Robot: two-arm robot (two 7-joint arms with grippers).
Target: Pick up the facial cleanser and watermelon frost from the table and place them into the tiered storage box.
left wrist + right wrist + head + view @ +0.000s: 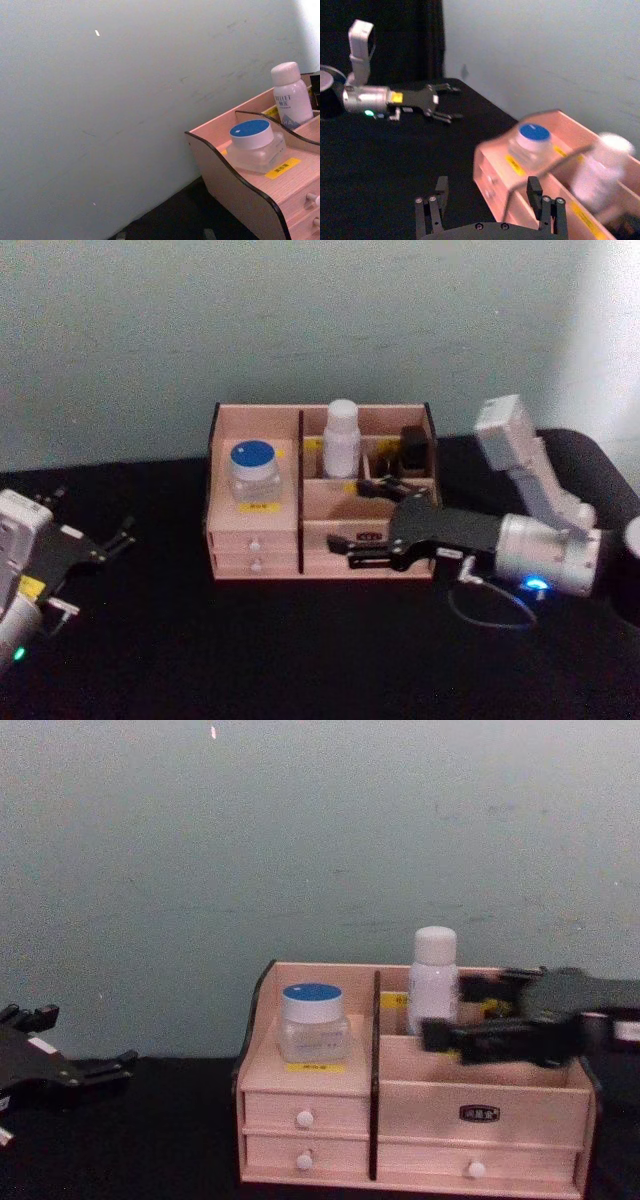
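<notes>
Fingers spread and holding nothing, the right gripper point(368, 522) hangs over the front right part of the box point(255, 550), just above its lower front compartments; the chest view shows it level with the bottle, to that bottle's right point(470, 1012). From the right wrist view, the two dark fingertips point(534, 186) stand apart with the box's curved side panel between them and nothing clamped.

A white bottle point(341, 438) stands upright in a rear compartment, just right of the box's central divider. A clear jar point(252, 474) with a blue lid sits on the left step, above the two left drawers and touching a yellow label at its front edge. Which of the two is the cleanser and which the watermelon frost cannot be told from the lettering.

Off to the left, the left gripper point(108, 544) rests low over the black table point(250, 650), well apart from the box, its fingers splayed and empty; the right wrist view shows it farther off point(442, 102).

No loose item lies on the visible tabletop. With both containers already seated in the box and neither gripper carrying anything, the placing appears to be done. What seems to remain is for the right arm to clear the box.
</notes>
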